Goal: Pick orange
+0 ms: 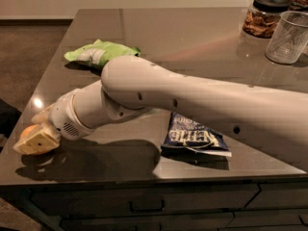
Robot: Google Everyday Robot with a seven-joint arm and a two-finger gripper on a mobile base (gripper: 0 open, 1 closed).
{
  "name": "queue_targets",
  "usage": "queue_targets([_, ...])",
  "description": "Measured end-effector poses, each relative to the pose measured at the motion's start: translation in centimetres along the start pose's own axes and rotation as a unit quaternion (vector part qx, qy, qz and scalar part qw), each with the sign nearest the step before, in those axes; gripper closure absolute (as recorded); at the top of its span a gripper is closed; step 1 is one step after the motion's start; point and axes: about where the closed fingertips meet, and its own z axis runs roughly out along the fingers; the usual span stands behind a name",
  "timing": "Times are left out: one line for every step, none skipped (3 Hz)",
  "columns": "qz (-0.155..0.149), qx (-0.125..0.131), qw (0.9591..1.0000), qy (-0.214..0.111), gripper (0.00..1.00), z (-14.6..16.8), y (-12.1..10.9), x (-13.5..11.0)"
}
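my gripper [30,134] is down at the left near corner of the dark tabletop [192,37], and my arm [202,105] stretches in from the right, low across the front. my fingers [36,142] sit on either side of the orange [25,130] and are closing on it. only a small curve of its skin shows between them, right by the tabletop's left edge. at the far right stands a glass jar [264,20] with a black lid [271,0]; it holds brown bits, nuts or a snack, i cannot tell which. just beside it, nearer the front, is a clear ribbed cup [288,37], upright; i cannot tell whether anything is in it. a green bag [101,54] lies flat behind my arm on the left. a blue bag [195,136] lies near the front edge, partly under my arm and well apart from the orange. below the tabletop is a drawer [147,203] with a dark handle.
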Motion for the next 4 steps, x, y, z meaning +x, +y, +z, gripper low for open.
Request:
queue_targets([-0.003,0.0,1.0,0.001,0.79,0.0,0.2,-0.2])
queue_targets([-0.006,0.002,1.0,-0.004,0.99,0.2,0.2,-1.4])
queue_targets([-0.014,0.005,0.9998,-0.014,1.0,0.2,-0.2,-3.4])
queue_targets([-0.022,0.003,0.9989,-0.041,1.0,0.4,-2.6,-5.9])
